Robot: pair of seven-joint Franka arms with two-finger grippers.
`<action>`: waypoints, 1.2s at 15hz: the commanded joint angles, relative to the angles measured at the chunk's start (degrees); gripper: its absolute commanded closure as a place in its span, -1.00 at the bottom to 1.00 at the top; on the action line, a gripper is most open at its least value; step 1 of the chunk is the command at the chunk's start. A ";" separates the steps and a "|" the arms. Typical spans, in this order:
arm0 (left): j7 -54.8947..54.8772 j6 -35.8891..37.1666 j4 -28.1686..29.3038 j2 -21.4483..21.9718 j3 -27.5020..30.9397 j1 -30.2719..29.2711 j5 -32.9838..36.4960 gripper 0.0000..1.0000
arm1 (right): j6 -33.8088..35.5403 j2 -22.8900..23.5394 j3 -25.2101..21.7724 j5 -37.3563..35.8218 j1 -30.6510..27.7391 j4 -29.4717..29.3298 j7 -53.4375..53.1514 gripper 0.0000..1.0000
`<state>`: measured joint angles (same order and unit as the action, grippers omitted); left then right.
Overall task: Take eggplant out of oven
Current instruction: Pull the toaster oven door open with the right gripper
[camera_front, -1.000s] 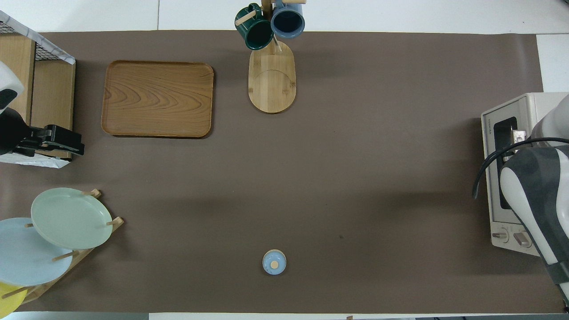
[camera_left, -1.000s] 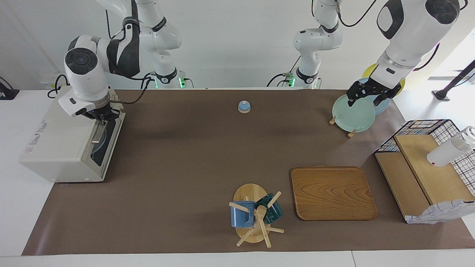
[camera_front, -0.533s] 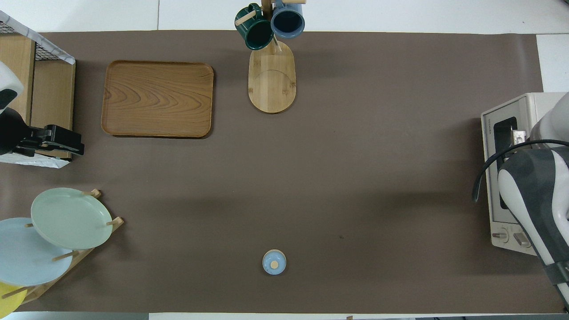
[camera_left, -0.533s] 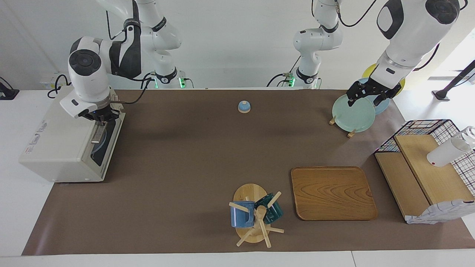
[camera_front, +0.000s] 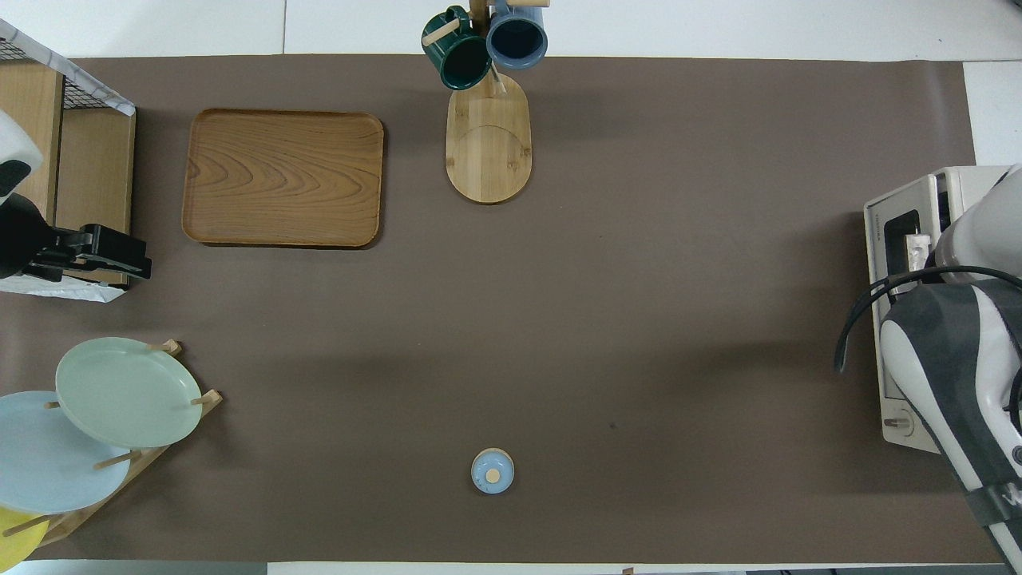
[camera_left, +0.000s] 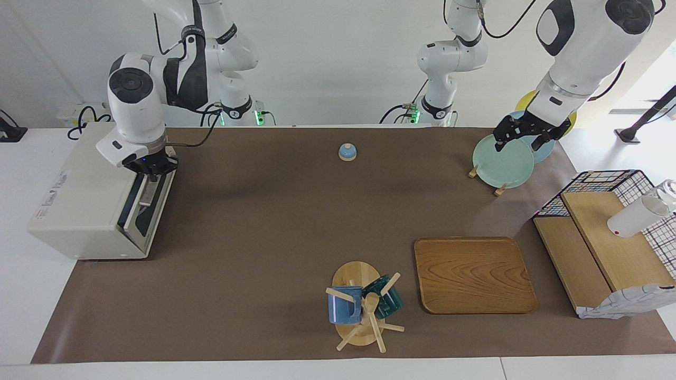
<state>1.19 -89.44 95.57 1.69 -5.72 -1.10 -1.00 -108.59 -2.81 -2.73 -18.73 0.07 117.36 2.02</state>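
White rounded arms (camera_left: 581, 47), dark joint sleeves, black cables, black fingers (camera_left: 499, 145).

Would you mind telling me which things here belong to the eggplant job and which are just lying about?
Job: oven, door partly open; right gripper shut on its handle. Eggplant not visible.

Lying about: left gripper waiting near plate rack; wooden tray; mug tree; bell; wire basket.

Right arm (camera_front: 950, 351) over oven (camera_front: 906, 319), door ajar.
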 commanded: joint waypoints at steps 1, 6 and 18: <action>0.13 -0.12 1.37 1.47 0.01 -0.21 0.47 -1.00 | -7.15 1.67 -0.08 2.20 -0.77 3.93 0.53 1.00; 0.13 -0.12 1.37 1.47 0.01 -0.13 0.47 -1.00 | -13.83 4.39 -0.08 5.62 -0.68 6.30 -0.35 1.00; 0.13 -0.12 1.37 1.47 0.01 -0.22 0.47 -1.00 | -28.26 10.10 0.18 6.25 0.72 11.49 -5.71 1.00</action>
<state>1.19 -89.44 95.57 1.69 -5.72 -1.10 -1.00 -134.26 5.49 -0.43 -9.34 3.60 129.66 -3.82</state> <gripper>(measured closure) 0.000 0.991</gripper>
